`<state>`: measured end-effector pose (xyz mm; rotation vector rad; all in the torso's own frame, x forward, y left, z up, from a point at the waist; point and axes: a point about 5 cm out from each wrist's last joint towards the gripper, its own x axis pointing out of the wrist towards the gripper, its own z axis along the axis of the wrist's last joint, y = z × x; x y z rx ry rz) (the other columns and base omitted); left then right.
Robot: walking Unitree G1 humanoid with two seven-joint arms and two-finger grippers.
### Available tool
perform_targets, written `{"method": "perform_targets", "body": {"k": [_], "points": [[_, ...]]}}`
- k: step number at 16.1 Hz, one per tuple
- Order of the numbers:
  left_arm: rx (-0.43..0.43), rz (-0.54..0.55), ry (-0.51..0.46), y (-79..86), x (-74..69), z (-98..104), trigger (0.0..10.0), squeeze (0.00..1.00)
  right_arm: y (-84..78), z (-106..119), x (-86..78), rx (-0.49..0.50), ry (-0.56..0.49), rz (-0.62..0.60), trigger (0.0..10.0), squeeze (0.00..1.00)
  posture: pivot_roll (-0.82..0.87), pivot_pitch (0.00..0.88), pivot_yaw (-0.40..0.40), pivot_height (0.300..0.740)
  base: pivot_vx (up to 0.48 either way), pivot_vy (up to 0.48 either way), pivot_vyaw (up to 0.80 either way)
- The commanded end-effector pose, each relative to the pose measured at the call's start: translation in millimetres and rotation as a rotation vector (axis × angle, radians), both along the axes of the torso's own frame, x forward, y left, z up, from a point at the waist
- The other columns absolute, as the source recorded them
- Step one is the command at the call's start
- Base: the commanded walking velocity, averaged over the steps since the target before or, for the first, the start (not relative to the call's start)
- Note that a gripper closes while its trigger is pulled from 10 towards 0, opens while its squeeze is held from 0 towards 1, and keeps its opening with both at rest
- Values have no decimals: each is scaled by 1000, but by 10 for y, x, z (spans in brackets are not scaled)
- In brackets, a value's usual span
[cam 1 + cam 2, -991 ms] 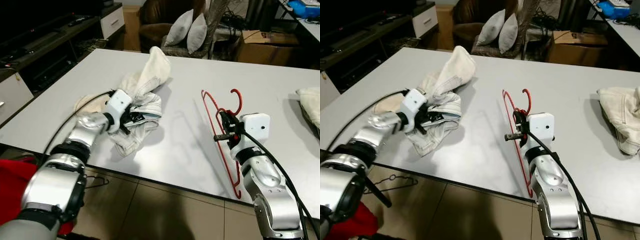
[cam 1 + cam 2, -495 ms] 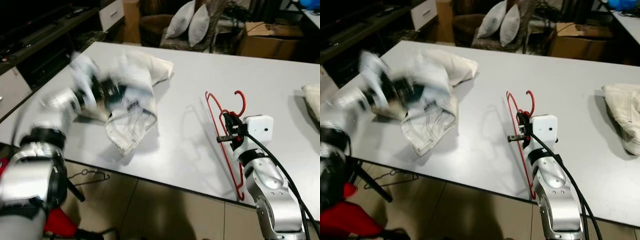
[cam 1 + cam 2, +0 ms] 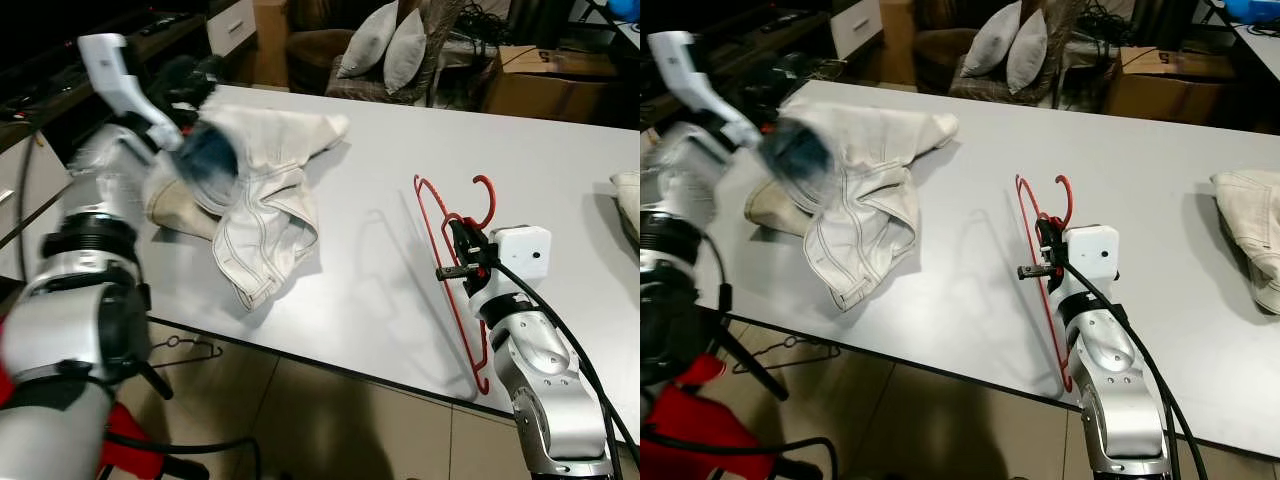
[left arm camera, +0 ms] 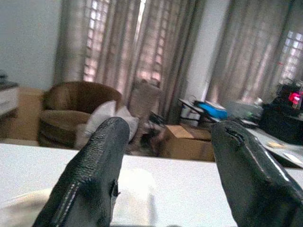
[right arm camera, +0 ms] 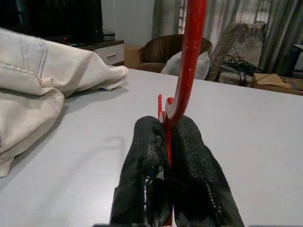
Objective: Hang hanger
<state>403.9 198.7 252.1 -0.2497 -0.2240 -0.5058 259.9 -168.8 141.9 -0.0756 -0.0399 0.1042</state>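
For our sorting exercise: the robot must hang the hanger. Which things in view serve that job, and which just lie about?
Job:
red hanger
right gripper, shut on it
left gripper, open
white trousers

Lying about:
second white garment
pillows
cardboard box

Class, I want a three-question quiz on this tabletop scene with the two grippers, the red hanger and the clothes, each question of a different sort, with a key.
1. True or false: the right gripper is shut on the thin red wire hanger.
2. Multiple choice: the left gripper is (A) clamped on the hanger, (B) raised above the table with its fingers apart, (C) resting flat on the floor.
3. Fill in: the crumpled cream-white trousers lie on the white ____, on the robot's left of the hanger.

Key: 1 true; 2 B; 3 table.
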Motion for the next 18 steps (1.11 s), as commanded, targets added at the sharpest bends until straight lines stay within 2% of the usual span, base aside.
{"method": "perform_targets", "body": {"k": [1,2,4,6,7,8,9,10,11,12,13,14,15,18], "points": [[95,-97,66,-311,9,-200,10000,1000,-24,-10,-9,-5,-1,-16,10000,0,-32,0,109,740,0,0,0],[120,-123,90,-412,3,-280,10000,1000,-24,-8,-8,-5,-2,-17,10000,0,-37,0,114,740,0,0,0],[172,-193,173,-857,-53,-604,10000,1000,-31,8,-10,-3,-9,-28,10000,0,-50,0,128,740,0,0,0],[155,-290,175,-1203,-138,-705,10000,1000,-62,10,-32,1,-13,-48,10000,0,-64,0,143,740,0,0,0],[179,-300,168,-1283,-165,-739,10000,1000,-76,11,-42,5,-13,-58,10000,0,-68,0,149,740,0,0,0],[221,-263,156,-1285,-174,-773,10000,1000,-76,11,-50,15,-12,-65,10000,0,-72,0,157,740,0,0,0],[264,-205,138,-1228,-183,-813,10000,831,-63,14,-59,20,-11,-65,10000,0,-77,0,165,740,0,0,0],[280,-179,134,-1193,-188,-834,10000,788,-55,14,-64,21,-10,-63,10000,0,-77,0,166,740,0,0,0],[336,-68,57,-979,-267,-898,10000,361,-22,0,-79,15,21,-64,10000,0,-77,0,166,740,0,0,0],[347,-43,50,-916,-307,-934,10000,278,-15,1,-81,7,28,-66,10000,0,-75,0,163,740,0,0,0],[373,25,43,-732,-446,-1041,10000,200,3,40,-80,-8,26,-52,10000,0,-65,0,148,740,0,0,0],[355,81,57,-634,-523,-1092,10000,145,9,72,-73,-13,18,-35,10000,0,-48,0,124,740,0,0,0],[339,143,59,-528,-609,-1130,10000,27,22,89,-59,-19,18,-7,10000,0,-34,0,105,740,0,0,0],[365,208,72,-404,-813,-1239,10000,0,50,59,-22,-36,46,60,10000,0,25,0,31,740,0,0,0]]}}
